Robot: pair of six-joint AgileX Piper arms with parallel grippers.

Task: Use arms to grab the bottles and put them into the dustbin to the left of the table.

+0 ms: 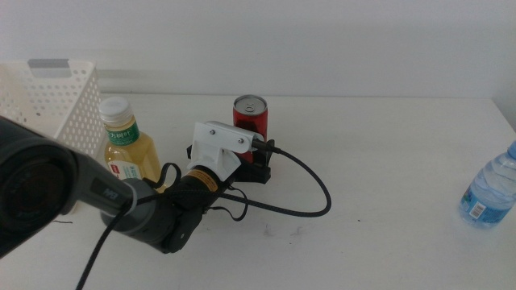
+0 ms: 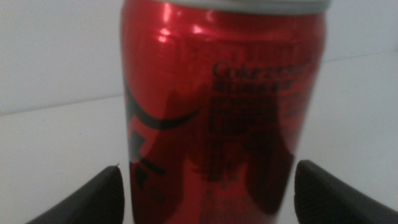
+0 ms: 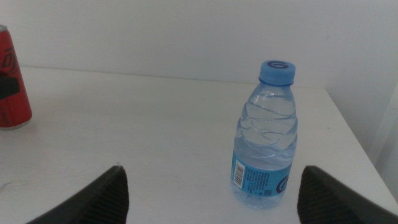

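Observation:
The slim red can (image 1: pixel 251 115) stands upright mid-table. My left gripper (image 1: pixel 240 164) has come in from the left and sits at the can's base. In the left wrist view the can (image 2: pixel 217 106) fills the space between the open jaws of the left gripper (image 2: pixel 208 167), one on each side. The yellow-drink bottle (image 1: pixel 129 145) stands beside the dustbin (image 1: pixel 48 97) at the back left. The clear water bottle (image 1: pixel 490 190) stands at the right edge. My right gripper (image 3: pixel 212 171) is open, short of the water bottle (image 3: pixel 266 143), and does not show in the middle view.
The left arm's black cable (image 1: pixel 310 189) loops over the table to the right of the can. The table's right edge (image 3: pixel 354 137) runs close behind the water bottle. The red can (image 3: pixel 9 81) also shows far off in the right wrist view.

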